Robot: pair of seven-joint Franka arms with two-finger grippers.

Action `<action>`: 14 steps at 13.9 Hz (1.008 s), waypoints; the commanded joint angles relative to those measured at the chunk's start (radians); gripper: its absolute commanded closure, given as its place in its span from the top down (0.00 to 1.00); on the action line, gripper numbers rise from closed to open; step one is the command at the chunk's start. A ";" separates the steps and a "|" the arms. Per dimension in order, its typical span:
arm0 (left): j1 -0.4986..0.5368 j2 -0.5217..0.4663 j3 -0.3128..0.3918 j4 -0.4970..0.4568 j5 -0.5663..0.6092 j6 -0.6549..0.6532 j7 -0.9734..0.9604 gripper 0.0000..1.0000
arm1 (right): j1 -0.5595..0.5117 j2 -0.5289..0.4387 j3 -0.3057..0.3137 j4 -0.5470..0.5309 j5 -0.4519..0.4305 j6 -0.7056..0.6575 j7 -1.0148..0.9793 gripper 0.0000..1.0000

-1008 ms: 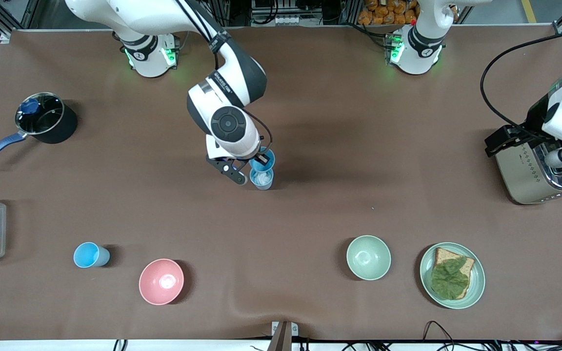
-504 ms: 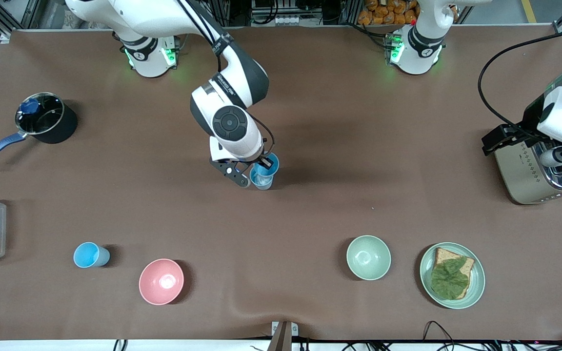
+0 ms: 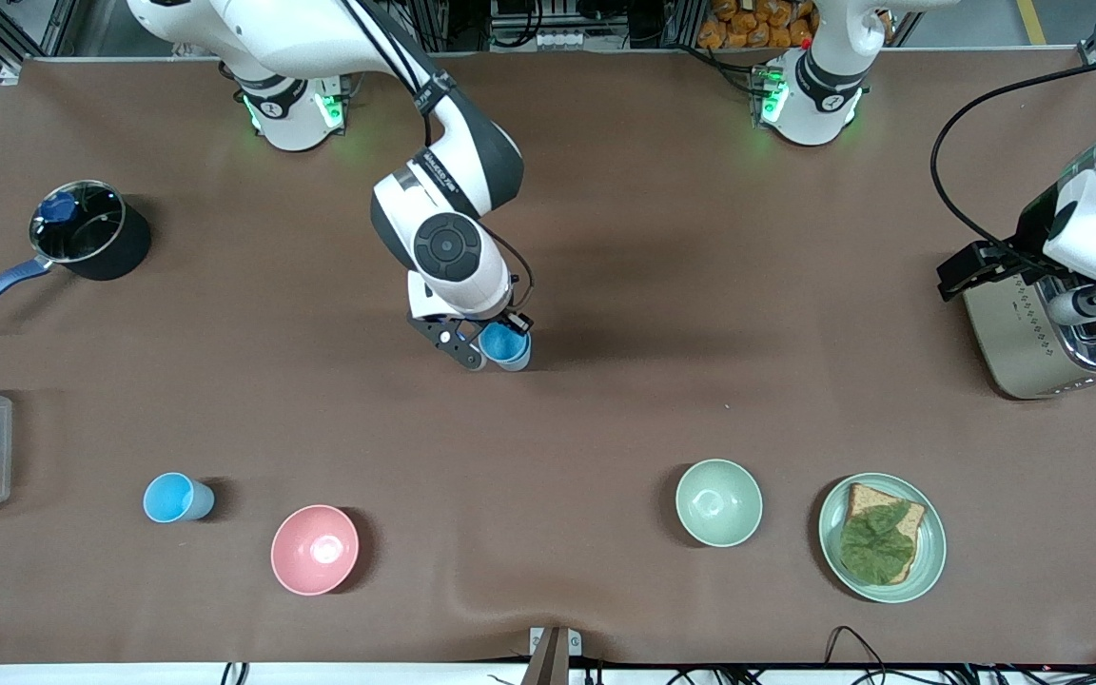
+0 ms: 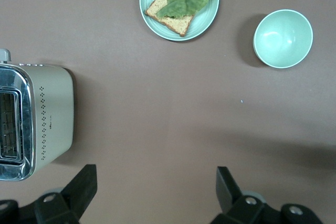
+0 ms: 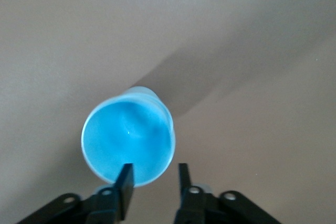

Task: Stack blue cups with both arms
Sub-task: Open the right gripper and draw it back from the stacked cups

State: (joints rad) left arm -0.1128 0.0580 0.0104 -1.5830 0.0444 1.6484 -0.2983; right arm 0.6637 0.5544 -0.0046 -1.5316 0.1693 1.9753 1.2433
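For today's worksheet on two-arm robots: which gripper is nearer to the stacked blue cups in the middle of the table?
Right. The right gripper is letting go of the rim of the stacked blue cups. The left gripper waits, open, near the toaster at the left arm's end.

Two small light-blue plastic tumblers nested upright as one stack (image 3: pixel 507 346) (image 5: pixel 128 141) at mid-desk, the inner rim being released by the right end effector (image 3: pixel 494 339) (image 5: pixel 153 176). A third light-blue plastic tumbler (image 3: pixel 173 498) stands upright, nearer the front camera, toward the right arm's end.
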 commanded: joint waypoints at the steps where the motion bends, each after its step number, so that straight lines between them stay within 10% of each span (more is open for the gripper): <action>1: 0.018 -0.027 -0.006 -0.012 0.003 -0.022 0.028 1.00 | -0.080 -0.083 -0.002 -0.002 -0.007 -0.076 -0.114 1.00; 14: 0.015 -0.029 -0.010 -0.005 0.000 -0.067 0.100 1.00 | -0.565 -0.421 0.003 -0.110 -0.157 -0.391 -1.177 1.00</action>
State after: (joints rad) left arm -0.1048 0.0475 0.0064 -1.5824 0.0444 1.5969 -0.2219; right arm 0.1143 0.2650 -0.0296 -1.5369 0.0189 1.5747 0.1088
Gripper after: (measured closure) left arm 0.000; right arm 0.000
